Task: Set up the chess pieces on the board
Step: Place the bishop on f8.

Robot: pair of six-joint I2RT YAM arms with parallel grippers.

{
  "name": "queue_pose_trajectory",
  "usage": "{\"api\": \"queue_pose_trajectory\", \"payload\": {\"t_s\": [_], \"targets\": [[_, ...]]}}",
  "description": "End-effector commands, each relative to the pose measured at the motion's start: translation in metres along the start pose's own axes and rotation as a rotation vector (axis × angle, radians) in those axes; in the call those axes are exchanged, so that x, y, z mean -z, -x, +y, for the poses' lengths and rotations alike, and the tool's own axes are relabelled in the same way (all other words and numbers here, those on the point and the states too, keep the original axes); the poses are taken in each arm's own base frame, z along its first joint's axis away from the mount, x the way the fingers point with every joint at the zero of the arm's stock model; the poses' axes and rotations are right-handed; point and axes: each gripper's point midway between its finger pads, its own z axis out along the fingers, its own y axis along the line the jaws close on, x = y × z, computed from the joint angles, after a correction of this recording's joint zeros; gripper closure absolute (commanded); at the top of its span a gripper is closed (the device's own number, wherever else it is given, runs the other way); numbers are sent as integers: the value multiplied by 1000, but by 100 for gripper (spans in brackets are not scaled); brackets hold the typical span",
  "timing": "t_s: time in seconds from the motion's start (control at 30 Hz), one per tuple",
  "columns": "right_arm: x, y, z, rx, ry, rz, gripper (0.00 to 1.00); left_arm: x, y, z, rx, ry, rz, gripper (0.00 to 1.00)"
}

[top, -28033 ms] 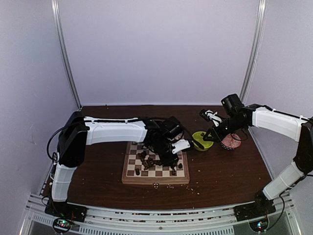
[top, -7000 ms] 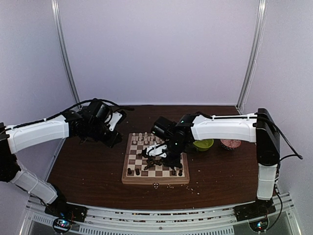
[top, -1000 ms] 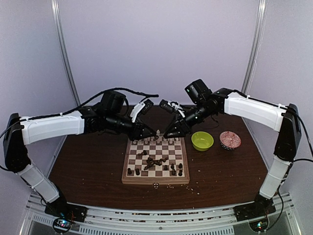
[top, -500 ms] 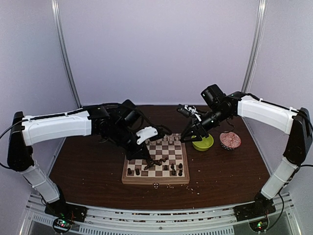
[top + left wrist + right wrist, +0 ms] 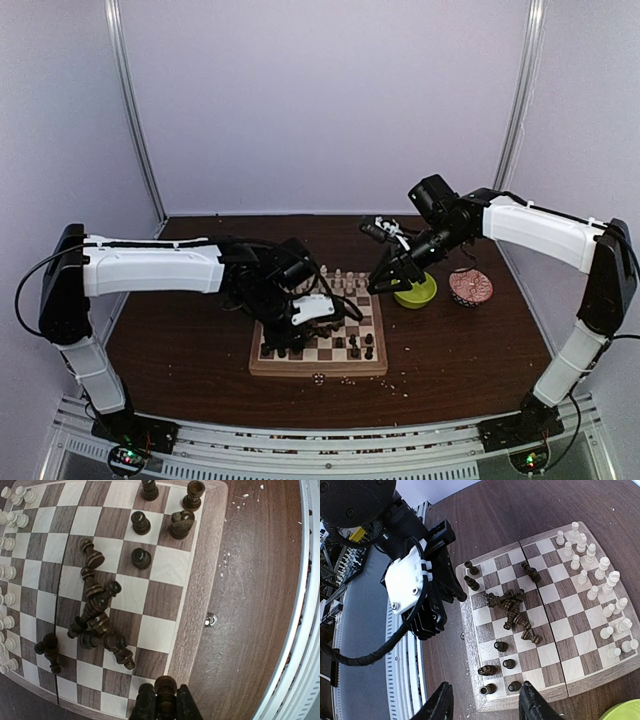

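Sitting right of the square wooden chessboard [image 5: 318,369], lime-green bowl [image 5: 414,291] and red patterned bowl [image 5: 470,287]: contents unclear. Left gripper [image 5: 165,707] clamps a dark brown chess piece [image 5: 165,684] over its near-left corner; right gripper [image 5: 485,702] gapes.

You are working in a robot lab cell: plain pale lilac panels [image 5: 330,100] and silvery metal uprights [image 5: 135,110] are enclosing the dark brown wooden worktop [image 5: 450,350], a slotted aluminium rail [image 5: 320,440] edging it.
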Motion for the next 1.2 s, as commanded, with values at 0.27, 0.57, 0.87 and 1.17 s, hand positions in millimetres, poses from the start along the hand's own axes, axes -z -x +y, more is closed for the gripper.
{"api": "queue_pose_trajectory", "payload": {"t_s": [0.27,0.57,0.87,1.17], "targets": [[0,0,-3,2,4,10,55,-15,7,7,-28,32,-8,90],[-2,-2,-4,-5,9,16,55,-25,4,8,-34,26,8,87],[-3,-2,-4,-8,14,20,55,-32,-5,8,-35,28,38,87],[-5,-4,-5,-13,19,25,55,-38,-10,9,-27,36,58,86]]}}
